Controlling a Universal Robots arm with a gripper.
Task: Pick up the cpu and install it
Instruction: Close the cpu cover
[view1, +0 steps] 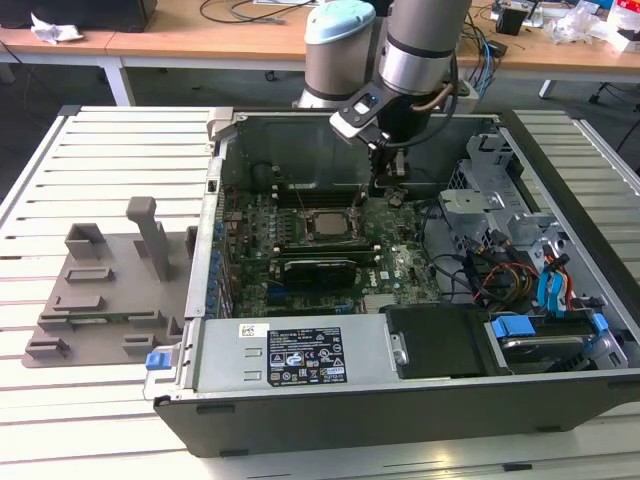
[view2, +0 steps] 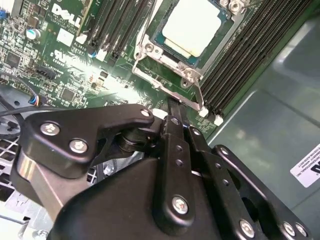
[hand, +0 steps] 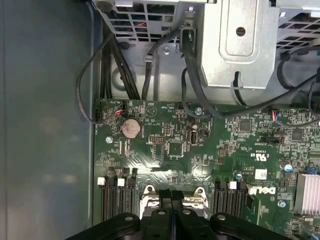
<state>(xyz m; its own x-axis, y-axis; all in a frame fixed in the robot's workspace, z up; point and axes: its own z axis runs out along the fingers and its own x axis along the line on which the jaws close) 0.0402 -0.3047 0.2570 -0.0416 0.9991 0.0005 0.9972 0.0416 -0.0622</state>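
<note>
While the gripper (view1: 388, 188) hangs inside the open computer case (view1: 220, 350), its fingers pressed together with nothing seen between them, the cpu (view1: 325, 222) sits in the socket on the motherboard (view1: 400, 265), silver top up. In the second wrist view a metal frame (view2: 186, 75) surrounds it. In the exterior view the chip lies just beside the gripper, toward the exterior view's left. The fingertips (view2: 175, 117) stand at the frame's edge. The grey tray (view1: 100, 300) stands outside the case on the slatted worktop (view1: 110, 150).
</note>
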